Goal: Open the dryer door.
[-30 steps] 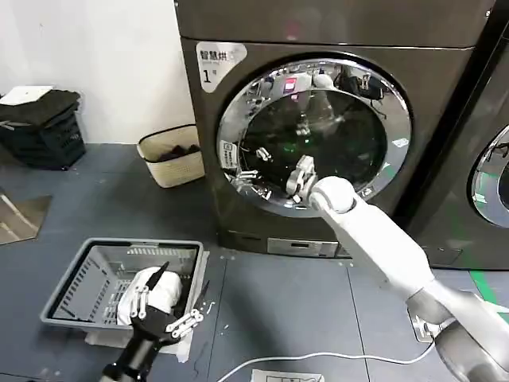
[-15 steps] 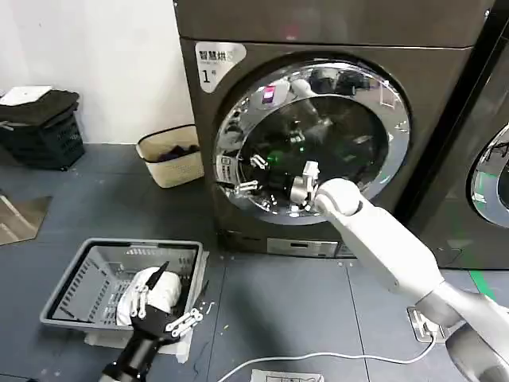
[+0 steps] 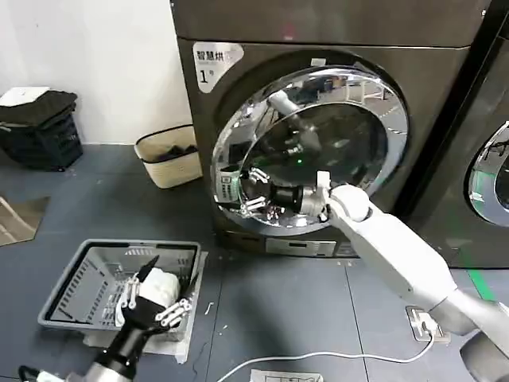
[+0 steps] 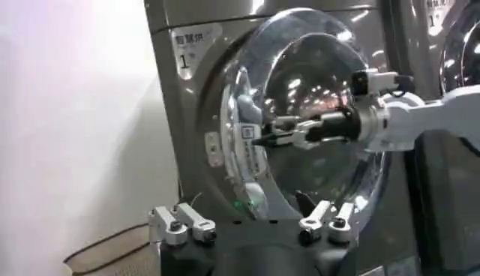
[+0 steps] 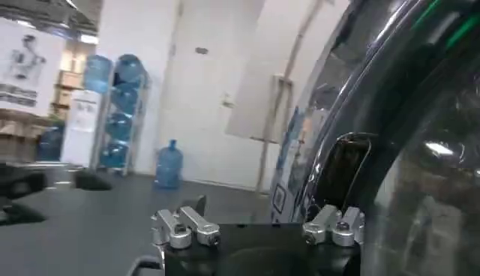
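Since earlier, dryer door [image 3: 318, 143] swings partly ajar; right gripper [image 3: 253, 193] jaws hook its left rim, wider opening remains.

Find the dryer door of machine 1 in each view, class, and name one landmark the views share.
Head view: dryer door, centre, swung ajar.
Left wrist view: centre-right, seen at a slant from its opening side.
Right wrist view: its chrome ring and glass, close up.
Shared landmark: right gripper at the door's opening edge.
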Available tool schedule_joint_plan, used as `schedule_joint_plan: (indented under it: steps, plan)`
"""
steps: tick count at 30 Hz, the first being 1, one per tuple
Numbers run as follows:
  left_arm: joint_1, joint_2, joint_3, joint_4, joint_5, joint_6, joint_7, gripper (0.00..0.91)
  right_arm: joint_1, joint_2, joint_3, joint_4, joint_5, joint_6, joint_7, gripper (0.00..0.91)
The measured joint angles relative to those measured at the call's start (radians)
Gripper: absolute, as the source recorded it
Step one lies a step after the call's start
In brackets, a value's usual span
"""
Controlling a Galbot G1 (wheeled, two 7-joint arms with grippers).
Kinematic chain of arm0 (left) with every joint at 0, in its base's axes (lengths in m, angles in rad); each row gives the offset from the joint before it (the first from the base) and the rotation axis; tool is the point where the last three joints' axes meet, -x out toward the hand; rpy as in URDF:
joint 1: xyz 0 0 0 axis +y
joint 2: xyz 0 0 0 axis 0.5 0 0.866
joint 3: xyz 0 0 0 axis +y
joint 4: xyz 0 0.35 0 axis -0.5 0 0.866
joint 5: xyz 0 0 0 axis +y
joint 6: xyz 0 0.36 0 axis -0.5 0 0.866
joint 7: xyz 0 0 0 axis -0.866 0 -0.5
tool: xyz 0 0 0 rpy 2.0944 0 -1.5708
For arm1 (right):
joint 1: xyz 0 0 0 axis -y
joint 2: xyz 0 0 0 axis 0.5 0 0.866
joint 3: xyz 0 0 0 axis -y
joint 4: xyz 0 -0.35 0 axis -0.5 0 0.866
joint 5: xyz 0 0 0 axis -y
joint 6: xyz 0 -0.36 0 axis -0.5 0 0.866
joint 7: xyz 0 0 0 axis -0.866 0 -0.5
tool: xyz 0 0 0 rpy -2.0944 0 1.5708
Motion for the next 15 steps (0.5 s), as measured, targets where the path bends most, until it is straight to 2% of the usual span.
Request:
schedule_joint_plan:
  steps: [15]
  plan:
    - [-0.201, 0.133, -0.054, 0.135, -0.184, 0.045, 0.032, 0.907, -0.059, -0.075, 0.043, 0.108, 0.020, -0.002, -0.109, 0.907]
